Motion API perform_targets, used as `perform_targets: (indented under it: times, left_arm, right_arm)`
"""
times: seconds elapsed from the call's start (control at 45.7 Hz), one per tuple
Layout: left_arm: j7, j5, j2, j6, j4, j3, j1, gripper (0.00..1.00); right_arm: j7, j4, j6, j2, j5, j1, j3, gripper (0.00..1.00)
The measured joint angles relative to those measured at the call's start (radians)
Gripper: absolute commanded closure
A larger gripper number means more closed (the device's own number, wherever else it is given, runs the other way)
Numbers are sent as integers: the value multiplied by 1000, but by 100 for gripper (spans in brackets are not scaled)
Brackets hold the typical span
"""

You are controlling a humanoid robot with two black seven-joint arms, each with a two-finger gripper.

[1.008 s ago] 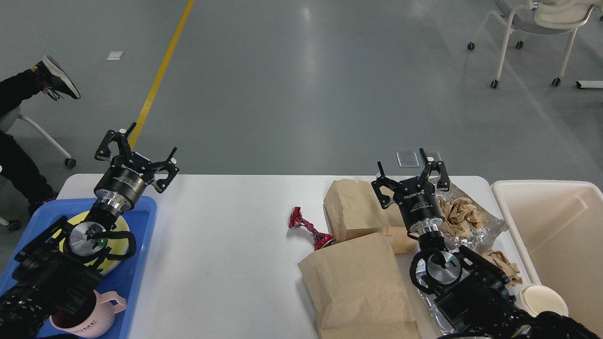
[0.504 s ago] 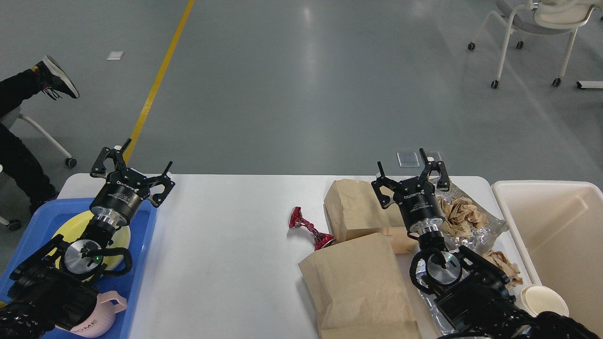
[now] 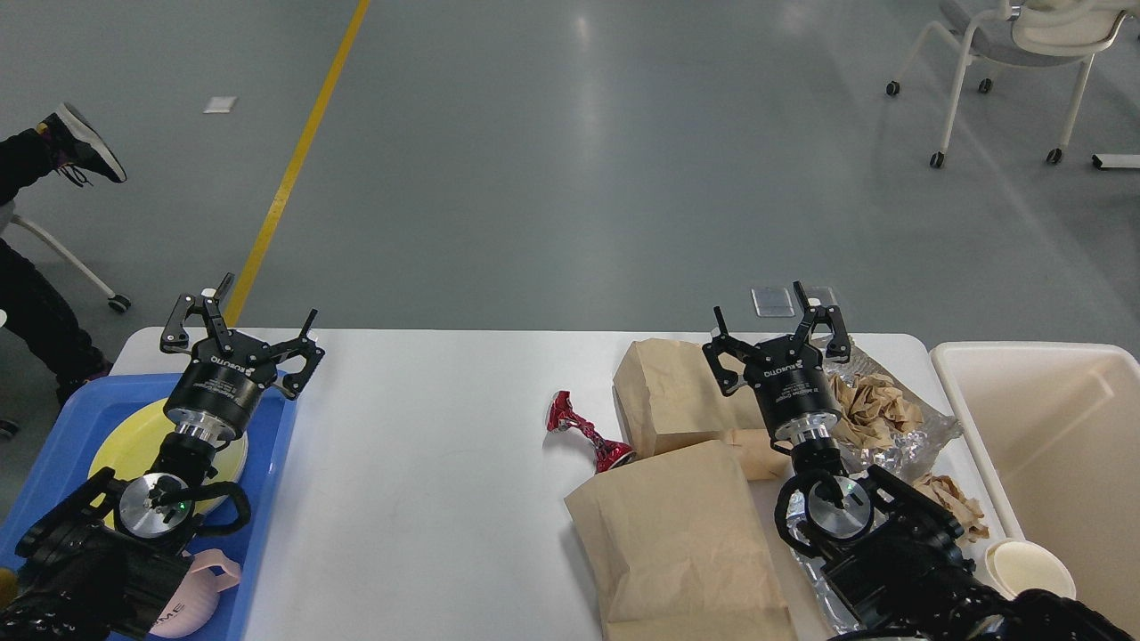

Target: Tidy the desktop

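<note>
Desktop (image 3: pixel 427 463) spans the lower view, cluttered on its right side. Left gripper (image 3: pixel 242 328) is held over the blue tray (image 3: pixel 267 472), fingers spread, empty. Right gripper (image 3: pixel 773 331) is held above the paper bags (image 3: pixel 677 534) and crumpled foil (image 3: pixel 917 436), fingers spread, empty. Crushed red can (image 3: pixel 583 434) lies mid-table.

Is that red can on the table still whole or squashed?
Squashed. The red can lies on its side on the desktop, pinched thin in the middle, beside a paper bag.
</note>
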Motion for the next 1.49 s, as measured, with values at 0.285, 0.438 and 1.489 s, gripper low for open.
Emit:
perform_targets:
  times: [0.285,0.438,1.489]
  left_arm:
    - [-12,1,-9,30,1,-13,-5,0]
    - [-13,2,-9,24,0,-13,-4,0]
    - [-13,2,-9,23,-1,-12,-3,0]
  right_arm:
    - [0,2,0,0,0,0,0,0]
    - [0,2,0,0,0,-1,0,0]
    - [0,2,-2,0,0,-1,5,0]
